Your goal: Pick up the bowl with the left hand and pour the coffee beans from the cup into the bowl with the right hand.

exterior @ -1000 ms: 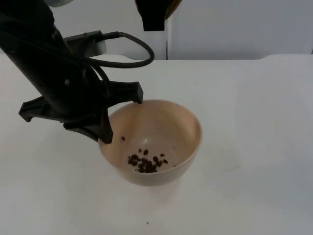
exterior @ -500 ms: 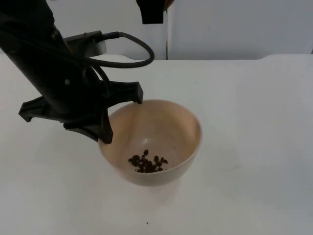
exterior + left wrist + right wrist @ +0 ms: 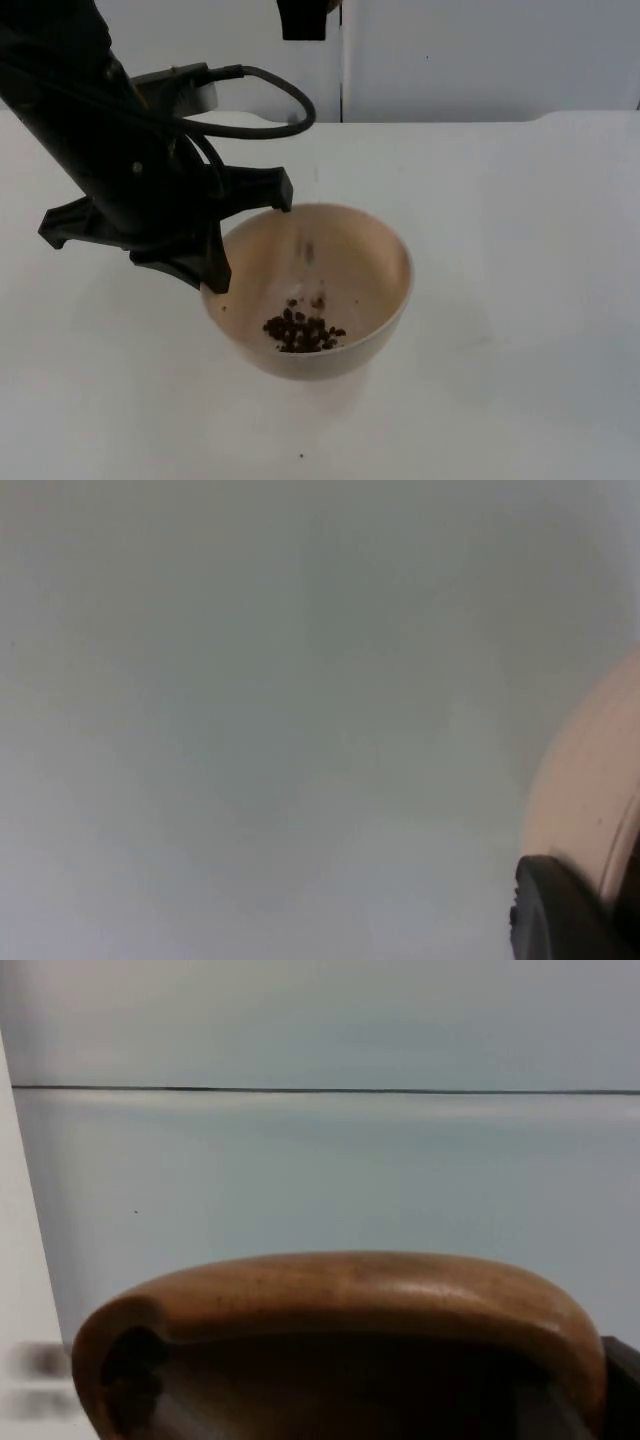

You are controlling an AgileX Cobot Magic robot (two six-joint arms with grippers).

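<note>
The left tool (image 3: 245, 235) is clamped on the left rim of the rigid, light, slippery beige round bowl (image 3: 350, 260) raised above the white tabletop (image 3: 520, 250), while the right tool (image 3: 302, 18) grips the tipped brown wooden cup (image 3: 340, 1300), spilling small dark coffee beans (image 3: 300, 333).

More coffee beans (image 3: 303, 333) in the bowl (image 3: 380, 250); fresh ones mid-fall.

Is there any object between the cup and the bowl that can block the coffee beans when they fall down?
Nothing visible blocks them. The right gripper holds the brown cup high above the bowl, which the left gripper grips at its rim. Blurred coffee beans drop through open air onto the pile inside.
</note>
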